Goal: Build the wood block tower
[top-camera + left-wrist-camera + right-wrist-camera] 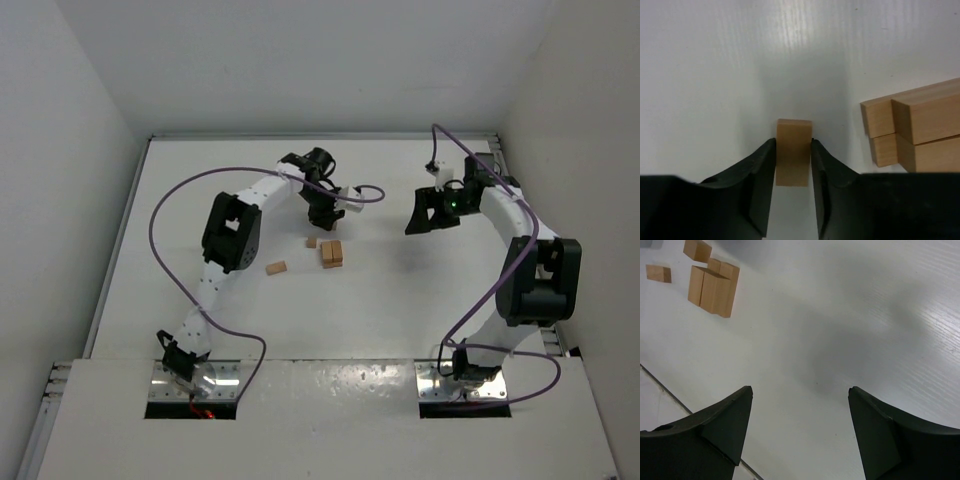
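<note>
One small wood block (pixel 793 157) is pinched between my left gripper's (pixel 794 145) jaws on the worktop (pixel 400 300); next I should lift it onto the tower (pixel 915 125) just beside. Right gripper (pixel 800 405) hangs wide, empty.

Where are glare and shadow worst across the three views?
Left wrist: streaky glare on the white table above the small tan wooden block. Right wrist: broad soft shadow mid-table, sheen at right. Top external: specular patches on the glossy white near shelf.
</note>
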You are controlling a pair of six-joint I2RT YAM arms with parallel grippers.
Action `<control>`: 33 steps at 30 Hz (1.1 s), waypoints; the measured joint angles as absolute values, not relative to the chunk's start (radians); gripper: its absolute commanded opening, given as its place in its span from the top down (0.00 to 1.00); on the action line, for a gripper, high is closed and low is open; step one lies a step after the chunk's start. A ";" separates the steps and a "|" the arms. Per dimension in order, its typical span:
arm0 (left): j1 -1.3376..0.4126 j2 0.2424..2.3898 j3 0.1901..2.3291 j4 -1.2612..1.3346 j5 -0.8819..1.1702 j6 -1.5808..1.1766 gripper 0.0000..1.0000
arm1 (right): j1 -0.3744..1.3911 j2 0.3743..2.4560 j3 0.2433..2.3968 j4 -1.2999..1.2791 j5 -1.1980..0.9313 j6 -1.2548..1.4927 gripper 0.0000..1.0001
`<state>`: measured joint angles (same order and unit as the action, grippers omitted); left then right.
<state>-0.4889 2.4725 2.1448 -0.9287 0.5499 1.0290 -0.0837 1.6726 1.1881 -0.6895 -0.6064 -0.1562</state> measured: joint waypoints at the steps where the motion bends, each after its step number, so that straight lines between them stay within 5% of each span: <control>1: -0.493 2.474 2.149 -0.945 0.544 1.033 0.67 | -0.084 1.673 1.190 -0.691 -0.607 -0.156 0.24; 6: -0.506 2.484 2.174 -1.002 0.530 1.026 0.83 | -0.084 1.673 1.203 -0.692 -0.607 -0.155 0.24; 22: -0.240 2.059 1.591 -0.707 0.530 0.751 0.85 | 0.030 1.655 1.203 -0.672 -0.604 -0.130 0.25; 33: -0.283 1.797 1.169 -0.636 0.521 0.744 0.85 | 0.114 1.573 1.139 -0.625 -0.600 -0.092 0.25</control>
<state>-0.2832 1.7969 1.1687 -0.6361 0.5213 0.7444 0.1143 1.5726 1.1389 -0.6247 -0.6003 -0.0921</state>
